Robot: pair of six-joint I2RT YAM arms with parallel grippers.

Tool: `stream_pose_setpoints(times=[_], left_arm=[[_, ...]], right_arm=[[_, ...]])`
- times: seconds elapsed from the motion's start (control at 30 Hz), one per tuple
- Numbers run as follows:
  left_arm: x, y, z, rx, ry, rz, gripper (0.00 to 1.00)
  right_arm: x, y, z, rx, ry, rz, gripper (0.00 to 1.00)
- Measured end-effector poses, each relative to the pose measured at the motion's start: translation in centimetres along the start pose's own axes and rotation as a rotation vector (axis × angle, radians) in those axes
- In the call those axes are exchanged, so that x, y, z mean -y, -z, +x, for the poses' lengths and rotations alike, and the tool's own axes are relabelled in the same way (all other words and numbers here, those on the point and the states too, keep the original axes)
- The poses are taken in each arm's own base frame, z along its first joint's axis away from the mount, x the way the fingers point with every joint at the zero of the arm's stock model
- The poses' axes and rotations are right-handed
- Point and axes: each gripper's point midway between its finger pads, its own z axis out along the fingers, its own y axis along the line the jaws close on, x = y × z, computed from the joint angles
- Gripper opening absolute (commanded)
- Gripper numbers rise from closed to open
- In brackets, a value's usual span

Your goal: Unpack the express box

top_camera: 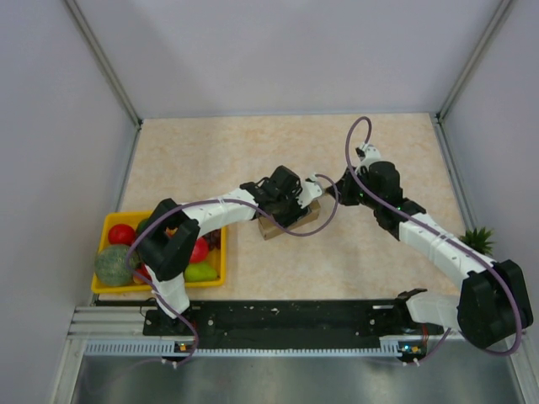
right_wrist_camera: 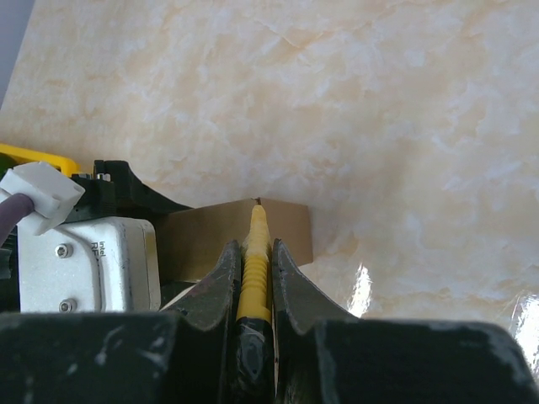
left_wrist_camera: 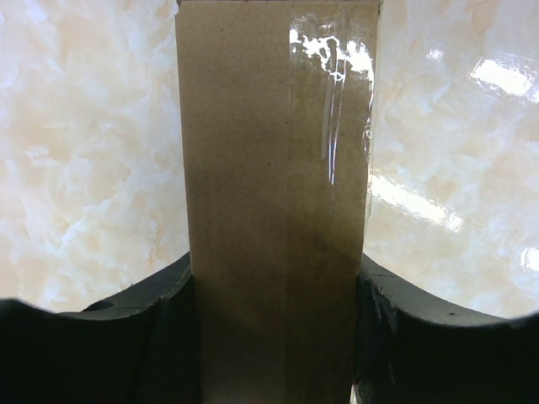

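Your left gripper (left_wrist_camera: 276,286) is grasping the express box (left_wrist_camera: 269,210): the plain brown cardboard fills the whole gap, and both long edges sit flush against the inner faces of the black fingers (left_wrist_camera: 160,337). Outside each finger you've got bare table (left_wrist_camera: 84,168), glossy cream marble pattern with glare patches, so there's open room on both flanks. The box runs straight ahead of the fingertips and out past the top of that wrist view. It has a matte face, with a shiny strip of clear tape (left_wrist_camera: 337,126) down the right-hand part. Now your right gripper (right_wrist_camera: 253,252) is clenched on a yellow tool (right_wrist_camera: 256,223), thin and tapering, black at the base. Its tip is right at the box's top edge, just ahead of the fingertips. Beyond and to the right of those fingers the table lies open and flat. To their left it's tight, because the left wrist's white housing (right_wrist_camera: 84,261) sits just beside them. From above, the box lies under the left gripper in mid-table, and the yellow fruit tray (top_camera: 114,220) is well apart, back by the left arm's base.
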Motion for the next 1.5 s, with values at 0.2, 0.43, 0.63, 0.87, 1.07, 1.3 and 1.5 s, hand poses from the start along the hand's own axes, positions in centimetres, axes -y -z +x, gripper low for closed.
stream_pose_setpoints(times=[0.2, 0.43, 0.63, 0.87, 1.07, 1.3, 1.5], left_arm=[[0.0, 0.0, 0.0, 0.0, 0.0, 0.0, 0.12], [-0.1, 0.0, 0.0, -0.003, -0.005, -0.002, 0.12], [0.0, 0.0, 0.1, -0.003, -0.005, -0.002, 0.13], [0.0, 0.0, 0.1, -0.008, -0.004, 0.0, 0.12], [-0.1, -0.1, 0.1, -0.017, -0.002, 0.002, 0.1], [-0.1, -0.2, 0.0, -0.02, -0.002, 0.004, 0.09], [0.0, -0.2, 0.0, -0.016, -0.002, 0.018, 0.09]], right_arm=[[0.0, 0.1, 0.0, 0.0, 0.002, -0.003, 0.0], [0.1, 0.8, 0.5, 0.01, 0.012, -0.007, 0.0], [0.3, 1.1, 1.0, -0.004, 0.016, -0.001, 0.0], [0.1, 1.1, 1.0, -0.005, 0.019, -0.009, 0.0], [0.1, 0.9, 1.1, -0.011, 0.034, -0.015, 0.0], [0.3, 1.4, 1.5, -0.023, 0.058, -0.013, 0.0], [0.3, 2.2, 2.1, -0.036, 0.063, -0.014, 0.0]])
